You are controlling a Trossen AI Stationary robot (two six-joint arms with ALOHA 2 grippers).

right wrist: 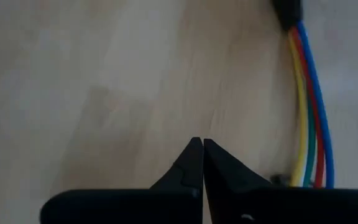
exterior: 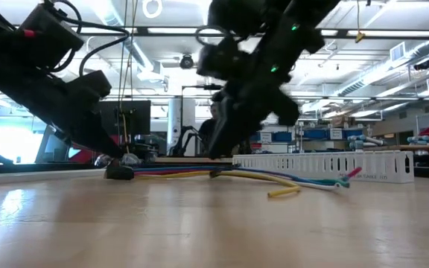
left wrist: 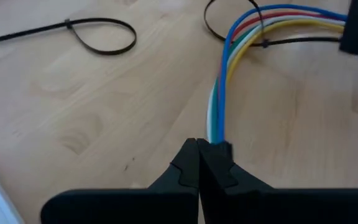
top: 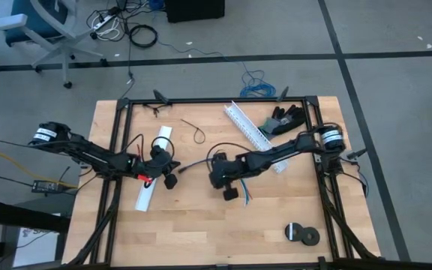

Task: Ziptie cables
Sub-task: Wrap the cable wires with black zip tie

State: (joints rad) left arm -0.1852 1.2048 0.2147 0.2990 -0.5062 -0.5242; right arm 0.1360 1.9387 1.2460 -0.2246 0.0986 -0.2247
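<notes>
The cables, blue, yellow, red and pale wires, lie along the table's middle. A thin black ziptie is looped around them. Its strip runs straight to my right gripper, which is shut just above the table beside the cables. My left gripper is shut at the cables' small dark end, low over the table. Another looped ziptie lies flat on the wood by itself. My left gripper's shut fingers slant down beside the cables' small dark end, with nothing between the fingertips. I cannot tell whether they touch it. The cables lie on the table. My right gripper is shut where the ziptie's free strip ends. The gripper itself hides the place of contact. The strip runs straight from the loop on the cables.
A white slotted channel lies slanted at the far right, and shows in the low view. Another white piece lies under my left arm. Dark tape rolls sit near the front right. A black frame rims the table.
</notes>
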